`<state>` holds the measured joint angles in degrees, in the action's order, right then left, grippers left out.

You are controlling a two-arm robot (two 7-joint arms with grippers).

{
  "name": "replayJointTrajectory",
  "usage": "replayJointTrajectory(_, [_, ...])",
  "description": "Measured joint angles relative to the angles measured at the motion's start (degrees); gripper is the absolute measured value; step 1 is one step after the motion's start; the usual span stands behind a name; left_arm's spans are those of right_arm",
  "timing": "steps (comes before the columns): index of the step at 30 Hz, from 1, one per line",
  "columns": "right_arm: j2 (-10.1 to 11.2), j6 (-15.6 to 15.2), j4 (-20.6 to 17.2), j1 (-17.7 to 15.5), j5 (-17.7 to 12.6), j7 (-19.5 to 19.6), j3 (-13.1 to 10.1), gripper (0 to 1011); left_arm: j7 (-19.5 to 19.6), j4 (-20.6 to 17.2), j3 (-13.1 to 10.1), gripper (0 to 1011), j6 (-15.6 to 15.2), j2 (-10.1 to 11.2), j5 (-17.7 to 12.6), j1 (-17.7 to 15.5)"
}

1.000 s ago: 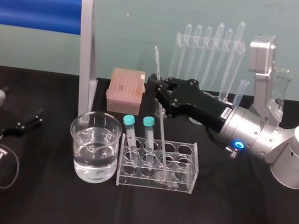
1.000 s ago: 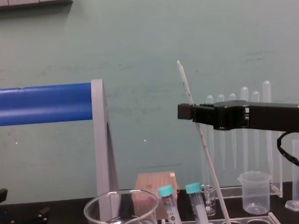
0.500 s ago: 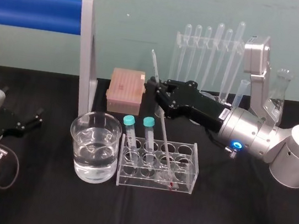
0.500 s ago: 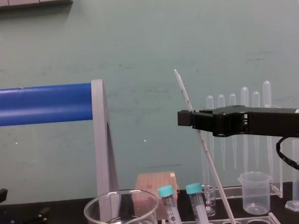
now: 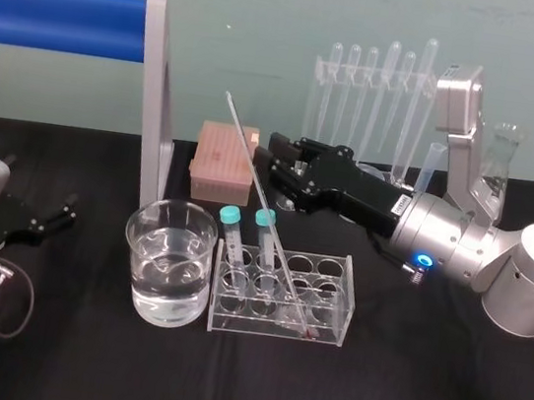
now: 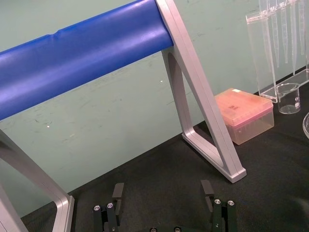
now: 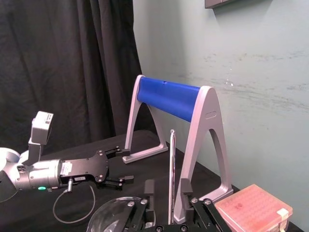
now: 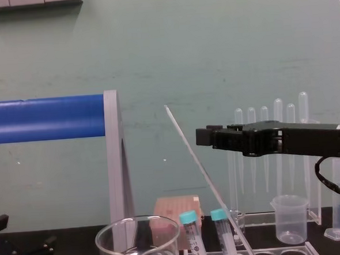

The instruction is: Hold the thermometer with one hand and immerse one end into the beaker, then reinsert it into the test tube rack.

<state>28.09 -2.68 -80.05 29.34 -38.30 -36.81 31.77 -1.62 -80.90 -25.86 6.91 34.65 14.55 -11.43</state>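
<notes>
Black tabletop, teal wall behind: long black right gripper [image 5: 280, 160], jaws spread and empty, hangs mid-table. Just to its left, the thin clear glass thermometer [image 5: 264, 205] stands footed in the pale translucent test tube rack [image 5: 338, 260], its top tilting towards the wide clear glass beaker [image 5: 135, 251]. Left gripper [image 5: 69, 209] lies parked, fingers splayed, by the table's left edge.
</notes>
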Motion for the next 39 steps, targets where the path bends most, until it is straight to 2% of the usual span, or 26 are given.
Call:
replayJointTrajectory(2, [0.01, 0.00, -0.01, -0.01, -0.03, 0.00, -0.01, 361, 0.00, 0.00, 0.00, 1008, 0.00, 0.00, 0.00, 0.00])
replayJointTrajectory(5, [0.02, 0.01, -0.03, -0.01, -0.06, 0.00, -0.01, 487, 0.00, 0.00, 0.00, 1008, 0.00, 0.00, 0.00, 0.00])
replayJointTrajectory(7, [0.03, 0.02, -0.04, -0.02, -0.07, 0.00, -0.01, 528, 0.00, 0.00, 0.00, 1008, 0.00, 0.00, 0.00, 0.00])
replayJointTrajectory(8, [0.02, 0.02, -0.05, -0.02, -0.07, 0.00, -0.01, 586, 0.00, 0.00, 0.00, 1008, 0.00, 0.00, 0.00, 0.00])
replayJointTrajectory(12, [0.02, 0.04, -0.07, -0.02, -0.09, 0.00, -0.01, 690, 0.00, 0.00, 0.00, 1008, 0.00, 0.00, 0.00, 0.00])
replayJointTrajectory(14, [0.10, 0.19, -0.41, -0.33, -0.52, -0.10, -0.45, 785, 0.00, 0.00, 0.00, 1008, 0.00, 0.00, 0.00, 0.00])
replayJointTrajectory(16, [0.34, 0.91, -1.34, -0.88, -1.07, 0.34, -1.77, 813, 0.00, 0.00, 0.00, 1008, 0.00, 0.00, 0.00, 0.00])
replayJointTrajectory(18, [0.53, 1.89, -2.47, -1.67, -1.27, 2.81, -3.75, 890, 0.00, 0.00, 0.00, 1008, 0.00, 0.00, 0.00, 0.00])
replayJointTrajectory(20, [0.60, 2.54, -3.42, -2.50, -1.02, 6.34, -5.64, 926, 0.00, 0.00, 0.00, 1008, 0.00, 0.00, 0.00, 0.00])
replayJointTrajectory(21, [0.62, 3.04, -4.40, -3.52, -0.20, 10.50, -7.69, 970, 0.00, 0.00, 0.00, 1008, 0.00, 0.00, 0.00, 0.00])
replayJointTrajectory(22, [0.63, 3.25, -4.70, -3.99, 0.51, 12.64, -8.53, 970, 0.00, 0.00, 0.00, 1008, 0.00, 0.00, 0.00, 0.00])
replayJointTrajectory(25, [0.78, 4.31, -5.03, -5.52, 3.96, 19.60, -10.43, 1002, 0.00, 0.00, 0.00, 1008, 0.00, 0.00, 0.00, 0.00])
replayJointTrajectory(26, [0.80, 4.51, -4.88, -6.44, 6.14, 23.58, -11.27, 1003, 0.00, 0.00, 0.00, 1008, 0.00, 0.00, 0.00, 0.00])
replayJointTrajectory(27, [0.78, 4.44, -4.70, -6.94, 7.02, 25.28, -11.67, 1003, 0.00, 0.00, 0.00, 1008, 0.00, 0.00, 0.00, 0.00])
replayJointTrajectory(28, [0.58, 4.09, -3.95, -7.91, 8.69, 28.72, -12.22, 1003, 0.00, 0.00, 0.00, 1008, 0.00, 0.00, 0.00, 0.00])
replayJointTrajectory(29, [0.58, 4.09, -3.95, -7.91, 8.69, 28.72, -12.22, 1003, 0.00, 0.00, 0.00, 1008, 0.00, 0.00, 0.00, 0.00])
replayJointTrajectory(31, [-0.07, 3.08, -1.66, -9.38, 11.01, 32.86, -12.57, 1003, 0.00, 0.00, 0.00, 1008, 0.00, 0.00, 0.00, 0.00])
replayJointTrajectory(39, [-1.48, 0.12, 3.20, -10.75, 12.10, 33.38, -12.01, 1003, 0.00, 0.00, 0.00, 1008, 0.00, 0.00, 0.00, 0.00])
